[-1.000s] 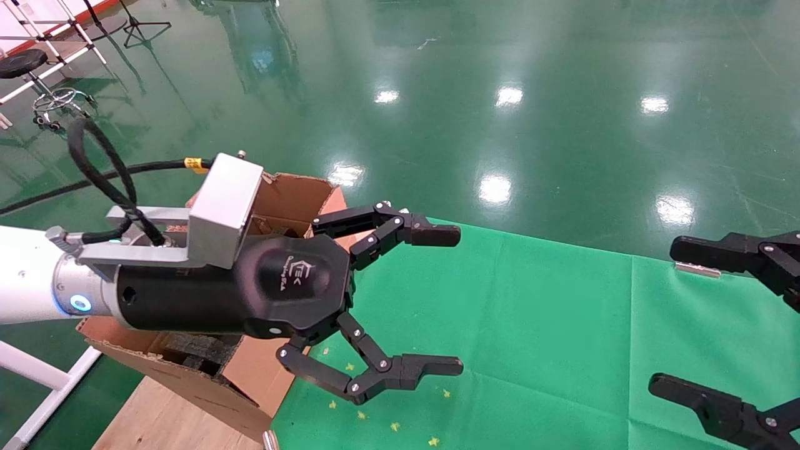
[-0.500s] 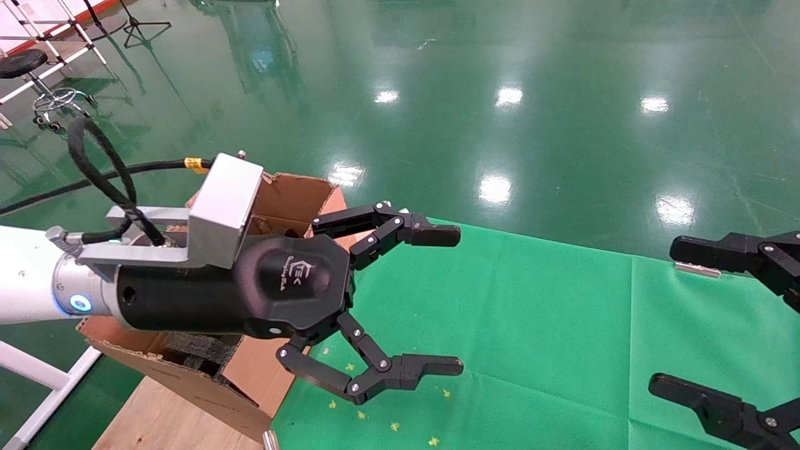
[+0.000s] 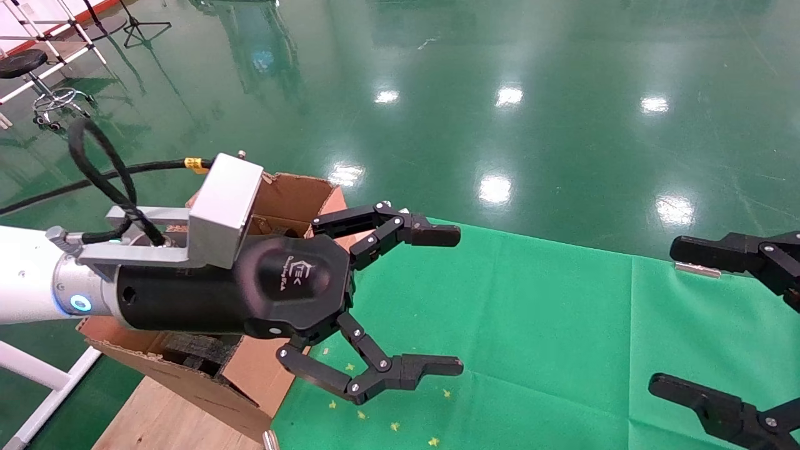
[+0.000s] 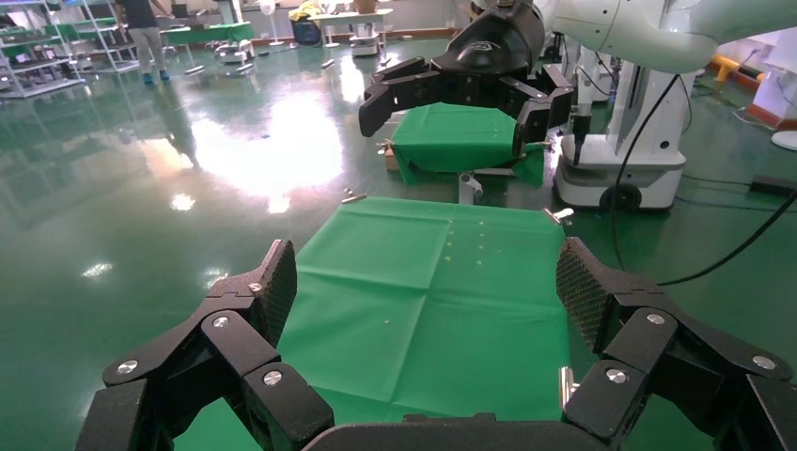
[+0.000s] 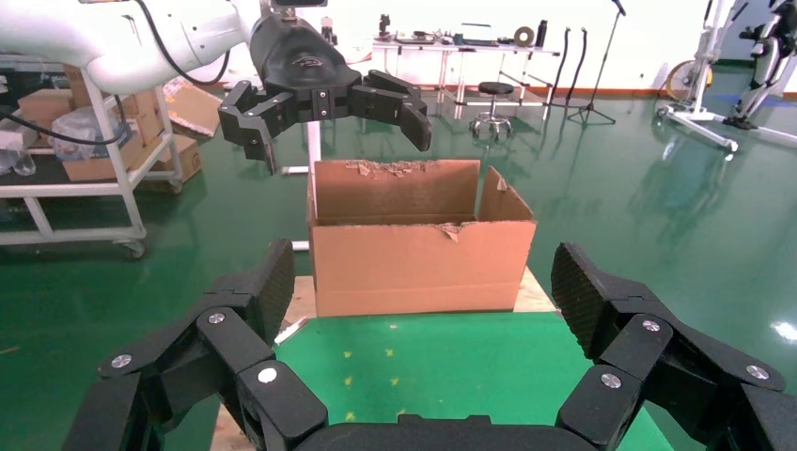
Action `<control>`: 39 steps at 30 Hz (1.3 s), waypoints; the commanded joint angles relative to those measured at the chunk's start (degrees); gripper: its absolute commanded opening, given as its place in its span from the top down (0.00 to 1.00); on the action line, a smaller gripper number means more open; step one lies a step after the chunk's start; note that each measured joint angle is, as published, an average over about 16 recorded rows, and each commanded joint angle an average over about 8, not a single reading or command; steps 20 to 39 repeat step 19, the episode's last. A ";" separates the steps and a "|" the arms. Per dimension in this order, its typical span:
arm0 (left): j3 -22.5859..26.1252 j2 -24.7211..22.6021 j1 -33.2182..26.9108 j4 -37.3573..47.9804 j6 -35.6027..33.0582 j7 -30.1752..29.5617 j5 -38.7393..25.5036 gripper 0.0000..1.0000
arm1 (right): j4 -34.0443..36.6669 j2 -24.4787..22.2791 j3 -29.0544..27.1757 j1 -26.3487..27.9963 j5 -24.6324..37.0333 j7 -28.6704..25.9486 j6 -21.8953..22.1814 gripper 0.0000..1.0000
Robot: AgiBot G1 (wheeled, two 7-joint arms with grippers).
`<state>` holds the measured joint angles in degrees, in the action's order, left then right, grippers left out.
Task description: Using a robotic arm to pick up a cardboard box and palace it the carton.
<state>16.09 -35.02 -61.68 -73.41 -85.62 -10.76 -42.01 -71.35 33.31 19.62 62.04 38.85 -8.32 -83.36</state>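
Cardboard box: its whereabouts cannot be told from the views, and neither pincer holds it.

Carton [image 3: 294,194]: large, brown, torn-edged, flaps up; sits behind and beneath the left pincer at the left end of the worktop [image 3: 550,331]. Black foam blocks [image 3: 200,350] show inside, under the pincer body.

Left pincer [image 3: 437,300]: on the white robotic arm [image 3: 25,281], held level above the carton's near corner and pointing over the green cloth; released, fingers spread wide, nothing between them.

Green cloth: bare ahead of the left pincer apart from small yellow specks [image 3: 394,426].

Right pincer [image 3: 681,319]: well apart at the right edge, facing the left one; released, empty.

Change: none. Both pincers and the carton stand exactly as they did a second ago. Judgement: either the placing is done, or the pick-up has not begun; the views cannot settle which.
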 commanded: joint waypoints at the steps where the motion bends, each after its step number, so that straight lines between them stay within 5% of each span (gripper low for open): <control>1: 0.00 0.00 0.00 0.00 0.00 0.00 0.00 0.00 | 0.00 0.00 0.00 0.00 0.00 0.00 0.00 0.00; 39: 0.00 0.00 0.00 0.00 0.00 0.00 0.01 0.00 | 0.00 0.00 0.00 0.00 0.00 0.00 0.00 0.00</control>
